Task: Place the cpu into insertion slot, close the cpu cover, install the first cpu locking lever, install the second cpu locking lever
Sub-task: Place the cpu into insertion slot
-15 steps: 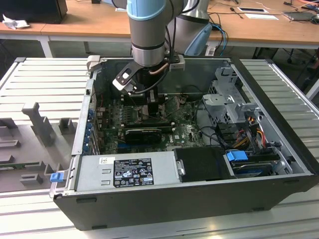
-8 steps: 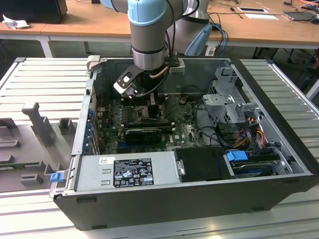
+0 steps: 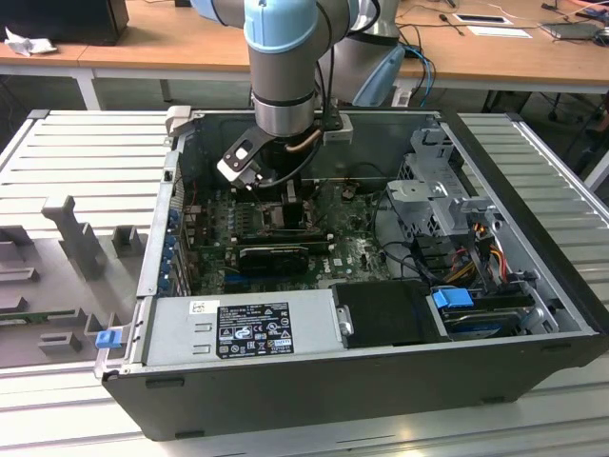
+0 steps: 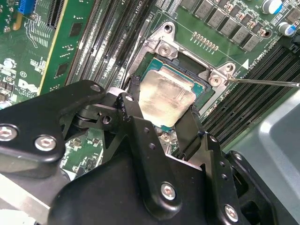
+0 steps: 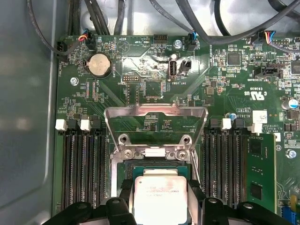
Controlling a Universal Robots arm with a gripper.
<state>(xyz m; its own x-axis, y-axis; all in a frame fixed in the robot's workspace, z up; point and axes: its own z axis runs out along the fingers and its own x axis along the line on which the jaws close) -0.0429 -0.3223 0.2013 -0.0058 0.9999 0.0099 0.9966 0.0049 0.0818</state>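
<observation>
Deep inside the open dark metal computer case (image 3: 333,381), the pale blue and silver robot arm (image 3: 281,57) reaches down over the green motherboard (image 5: 234,93). In the second wrist view the black two-fingered gripper (image 4: 162,102) pinches the small flat square cpu with its pale silver-grey metal top (image 4: 166,98) by two opposite edges. The chip sits in, or just above, the square black insertion slot with its silver rim (image 5: 154,166); which of the two cannot be told.

The thin silver-grey cpu cover, a frame plate with a large square window (image 5: 154,111), stands raised behind the slot, and a thin silver rod (image 4: 262,83), apparently a locking lever, lies swung out to one side. Placing the chip looks to be the step in hand, with cover and levers not yet closed. Finishing it seems to call for a square, level seat and a release that does not drag the chip askew.
</observation>
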